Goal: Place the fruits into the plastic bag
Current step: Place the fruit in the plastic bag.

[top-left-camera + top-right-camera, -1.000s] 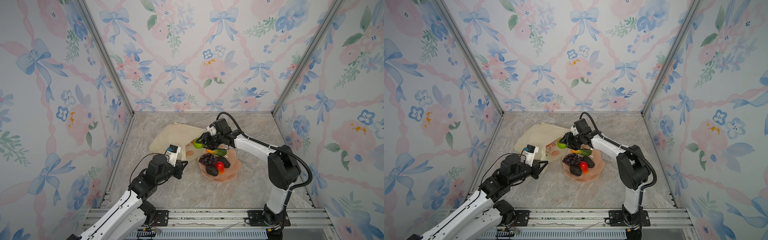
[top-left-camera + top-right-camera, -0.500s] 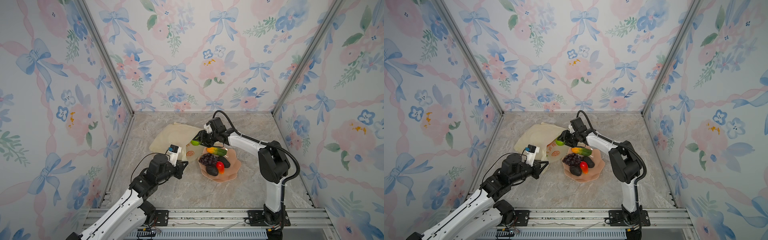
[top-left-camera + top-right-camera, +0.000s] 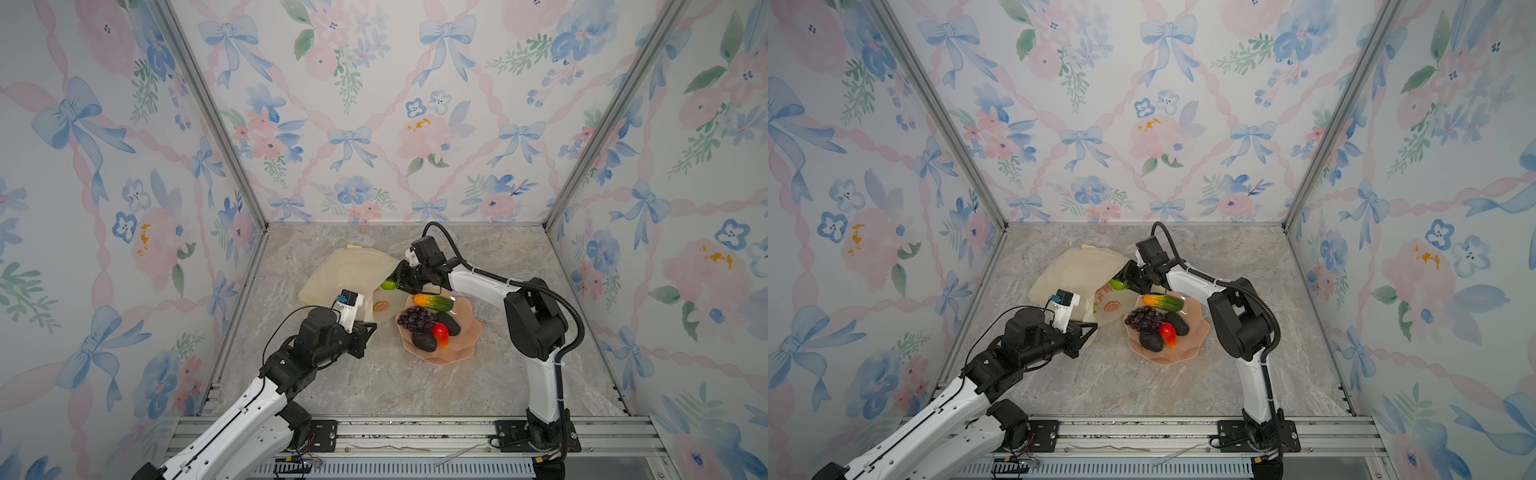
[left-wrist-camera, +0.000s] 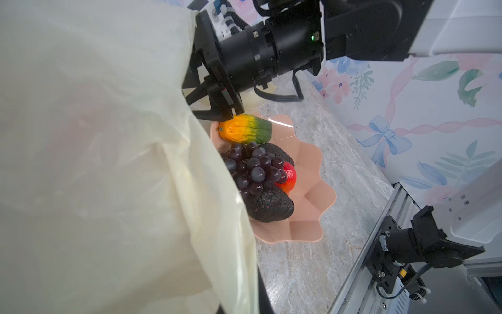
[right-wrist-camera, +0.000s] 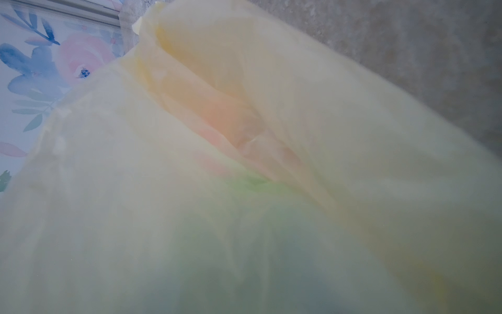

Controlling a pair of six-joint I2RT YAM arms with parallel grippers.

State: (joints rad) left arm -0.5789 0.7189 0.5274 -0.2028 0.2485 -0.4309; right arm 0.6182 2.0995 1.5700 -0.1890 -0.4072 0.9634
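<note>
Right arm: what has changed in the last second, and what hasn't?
The right gripper, shut on the green ball, carried it a little leftward toward the mouth of the bag. Nothing was taken or let go. Unchanged: the left gripper pinching the bag's edge, the other fruits on the dish.

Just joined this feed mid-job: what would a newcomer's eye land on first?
The right gripper holds a green fruit at the mouth of the pale-yellow plastic bag. Beside it, a pink scalloped dish carries a grape bunch, avocados and mangoes; the left gripper pinches the bag's near edge.
</note>
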